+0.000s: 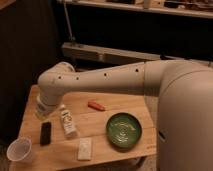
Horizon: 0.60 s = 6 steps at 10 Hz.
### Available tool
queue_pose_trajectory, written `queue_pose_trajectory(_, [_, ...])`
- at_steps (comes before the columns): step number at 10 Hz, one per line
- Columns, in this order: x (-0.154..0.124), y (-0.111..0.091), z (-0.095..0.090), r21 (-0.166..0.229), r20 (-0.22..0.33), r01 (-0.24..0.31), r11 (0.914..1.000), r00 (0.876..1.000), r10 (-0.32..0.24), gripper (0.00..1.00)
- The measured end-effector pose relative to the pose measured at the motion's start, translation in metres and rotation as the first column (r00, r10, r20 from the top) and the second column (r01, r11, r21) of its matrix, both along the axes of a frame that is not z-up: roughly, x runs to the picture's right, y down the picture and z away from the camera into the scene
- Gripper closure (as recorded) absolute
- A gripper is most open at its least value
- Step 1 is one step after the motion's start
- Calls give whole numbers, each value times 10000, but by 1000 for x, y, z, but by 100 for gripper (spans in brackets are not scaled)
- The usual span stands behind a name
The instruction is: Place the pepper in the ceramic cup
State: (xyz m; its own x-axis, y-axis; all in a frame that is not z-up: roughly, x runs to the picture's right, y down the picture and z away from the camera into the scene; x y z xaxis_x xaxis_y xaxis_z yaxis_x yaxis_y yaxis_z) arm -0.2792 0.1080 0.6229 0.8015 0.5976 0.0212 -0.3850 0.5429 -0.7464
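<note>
Wooden table (127, 105) is carrying pepper (96, 105) near centre, white cup (19, 149) at front-left corner. Gripper (42, 111) is hovering by left edge, grip state untellable; pickup is pending, needing reach toward centre.

one each: pepper (96, 105), green bowl (124, 130), bottle (67, 121), black block (45, 133), white packet (84, 148), cup (19, 149), and gripper (42, 109), at left above the table (125, 107).
</note>
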Motion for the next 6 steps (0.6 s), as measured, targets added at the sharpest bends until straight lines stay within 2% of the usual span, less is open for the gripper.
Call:
queue_pose_trajectory(1, [7, -8, -3, 129, -404, 99, 9999, 9991, -94, 60])
queue_pose_trajectory(2, [24, -27, -5, 372, -1084, 233, 9990, 9939, -191, 48])
queue_pose_trajectory(4, [55, -65, -5, 702, -2205, 478, 9964, 9749, -313, 27])
queue_pose_trajectory(5, [72, -79, 1, 853, -2697, 506, 9951, 9626, -258, 21])
queue_pose_trajectory(6, [85, -88, 5, 954, -3059, 474, 9943, 9519, -160, 20])
